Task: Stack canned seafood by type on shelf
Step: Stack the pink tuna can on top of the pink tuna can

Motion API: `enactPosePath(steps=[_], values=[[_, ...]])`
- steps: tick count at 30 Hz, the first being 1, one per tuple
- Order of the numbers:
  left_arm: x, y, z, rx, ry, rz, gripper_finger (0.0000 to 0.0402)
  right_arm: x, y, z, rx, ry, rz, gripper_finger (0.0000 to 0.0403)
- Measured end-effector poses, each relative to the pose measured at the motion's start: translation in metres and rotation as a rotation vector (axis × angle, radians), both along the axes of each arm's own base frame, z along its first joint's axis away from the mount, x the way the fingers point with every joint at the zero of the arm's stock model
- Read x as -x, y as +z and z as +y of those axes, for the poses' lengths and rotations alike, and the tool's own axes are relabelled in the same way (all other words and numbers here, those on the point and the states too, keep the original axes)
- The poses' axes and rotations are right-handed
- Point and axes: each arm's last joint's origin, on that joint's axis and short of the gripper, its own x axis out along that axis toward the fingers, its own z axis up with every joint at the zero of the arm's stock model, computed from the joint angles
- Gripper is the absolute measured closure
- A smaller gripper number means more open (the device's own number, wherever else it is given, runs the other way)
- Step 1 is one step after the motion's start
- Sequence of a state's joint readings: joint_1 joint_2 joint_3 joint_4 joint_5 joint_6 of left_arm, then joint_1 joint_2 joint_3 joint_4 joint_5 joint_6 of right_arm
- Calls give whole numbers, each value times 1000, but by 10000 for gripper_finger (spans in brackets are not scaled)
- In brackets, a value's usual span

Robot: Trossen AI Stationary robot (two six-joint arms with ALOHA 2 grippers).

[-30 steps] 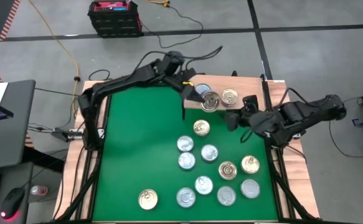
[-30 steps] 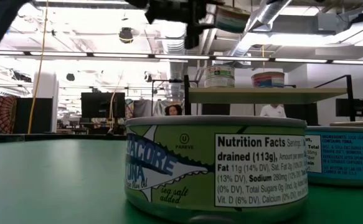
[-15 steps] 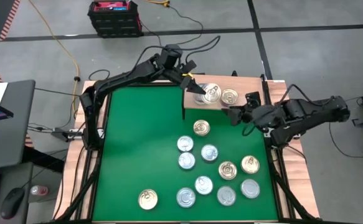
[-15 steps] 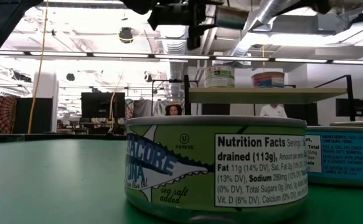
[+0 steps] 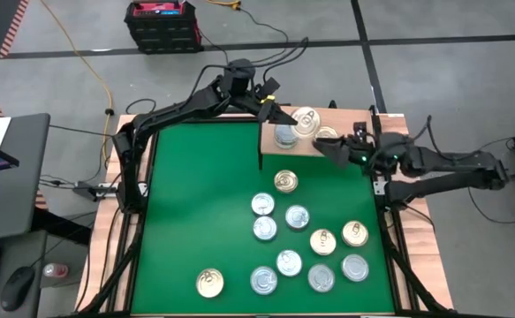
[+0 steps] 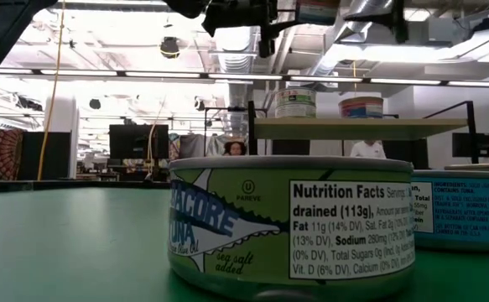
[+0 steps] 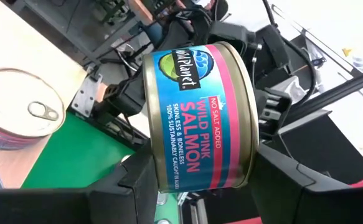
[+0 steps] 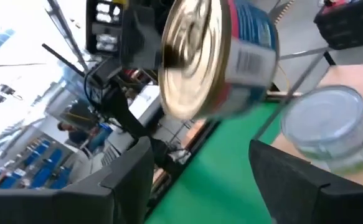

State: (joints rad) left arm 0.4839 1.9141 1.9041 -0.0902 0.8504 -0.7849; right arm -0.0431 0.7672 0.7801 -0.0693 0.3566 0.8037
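- Left gripper clamps blue-pink round salmon tin, held above light-wood shelf at table's 1 o'clock.
- Right gripper, jaws spread and empty, sits beside it.
- Level the tin and centre it over the gold-lidded tin before release.

Green table and small wooden shelf

The green table carries eleven loose tins toward its right; the shelf at the far edge holds three cans.
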Motion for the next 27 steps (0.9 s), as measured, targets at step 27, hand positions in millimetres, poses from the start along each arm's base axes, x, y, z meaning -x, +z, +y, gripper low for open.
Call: enactPosePath(steps=[27], values=[[0,7,0,-8,-31,-65,211,-13,3,-43,60,10,-126,86]])
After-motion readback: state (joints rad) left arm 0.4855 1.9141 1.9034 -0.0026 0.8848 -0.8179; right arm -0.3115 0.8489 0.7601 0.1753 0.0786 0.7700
